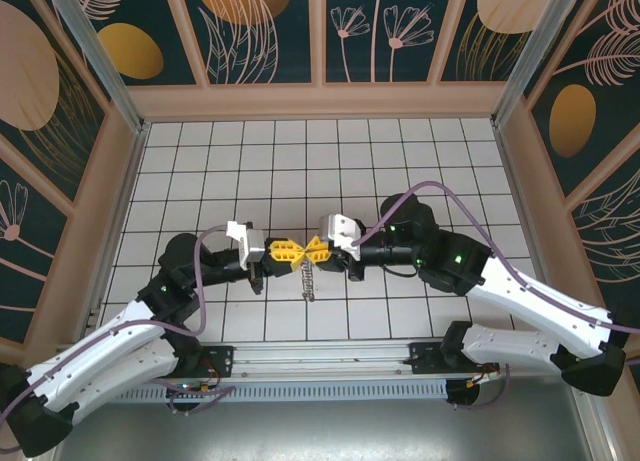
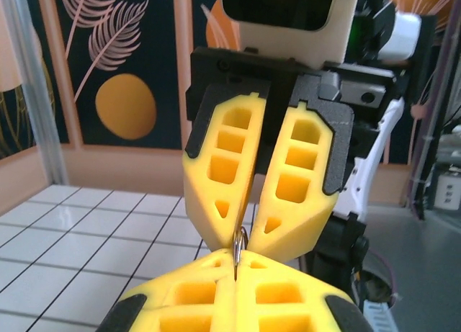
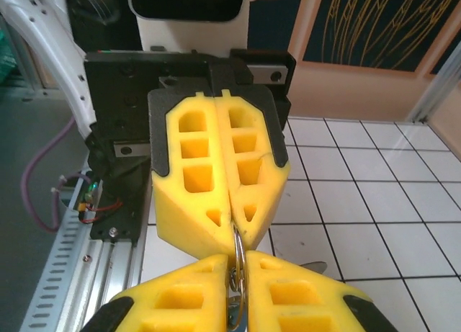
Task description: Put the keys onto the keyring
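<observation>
My two grippers meet tip to tip above the middle of the tiled floor. Between them is the keyring (image 2: 240,242), a thin metal split ring standing on edge. My left gripper (image 2: 235,258) is shut on its near side, and my right gripper (image 3: 239,258) is shut on the keyring (image 3: 238,247) from the other side, jaws a sliver apart around the wire. From above, the left gripper (image 1: 296,251) and right gripper (image 1: 309,250) almost touch, and a silvery chain (image 1: 308,279) hangs down from them. The keys are hidden.
A grey metal tip (image 3: 315,266) pokes out beside my right fingers, just over the white tiled floor (image 1: 400,171). Wooden walls (image 1: 320,101) with patterned panels close off the back and sides. A slotted metal rail (image 1: 330,386) runs along the near edge between the arm bases.
</observation>
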